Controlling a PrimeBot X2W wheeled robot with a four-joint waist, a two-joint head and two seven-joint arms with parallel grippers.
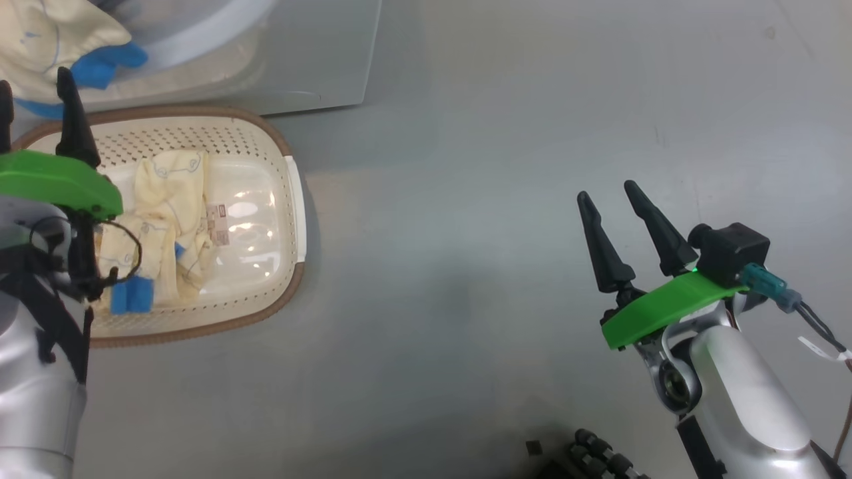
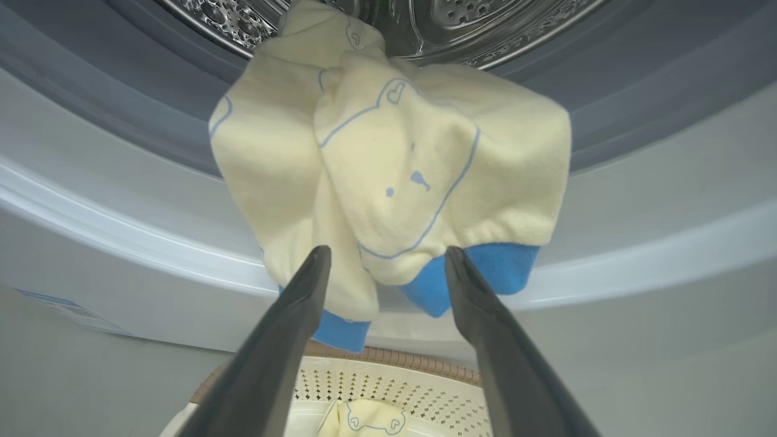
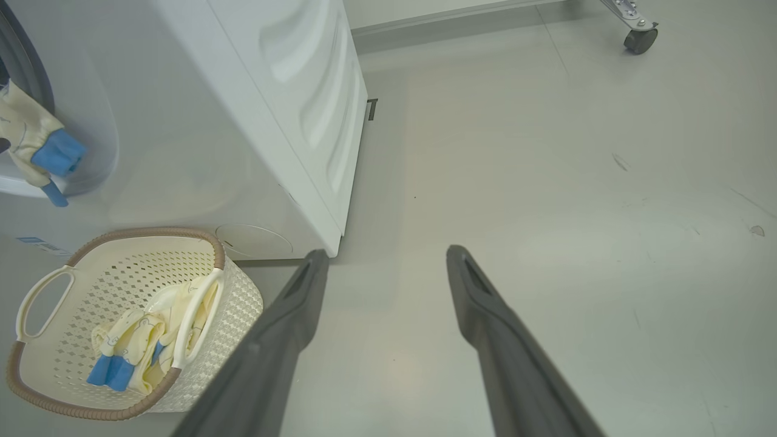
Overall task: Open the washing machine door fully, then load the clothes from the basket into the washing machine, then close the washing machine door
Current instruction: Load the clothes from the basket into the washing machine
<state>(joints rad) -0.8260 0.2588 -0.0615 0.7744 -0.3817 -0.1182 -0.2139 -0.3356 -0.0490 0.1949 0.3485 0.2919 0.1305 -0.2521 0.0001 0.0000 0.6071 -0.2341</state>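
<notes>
Both grippers are spread wide and hold nothing. The right gripper (image 3: 385, 255) hangs over bare floor (image 1: 466, 266), well apart from the basket (image 1: 301, 213). The basket sits against the front of the washing machine (image 3: 273, 121), with a few clothes (image 1: 170, 219) bunched at one side. The left gripper (image 2: 385, 255) is above that basket, pointing at a cream garment (image 2: 388, 176) draped over the lip of the opening, half in and half out.

The risk is a slide: most of the cloth seems to hang outside, so its own weight could pull it back into the basket or onto the floor. If the door were shut now, the cloth would likely get pinched in the seal.

The garment's blue-trimmed ends lie right at the left fingertips, one beside each tip — whether they touch I cannot tell. Beyond it the steel drum (image 2: 461, 24) stands open.
</notes>
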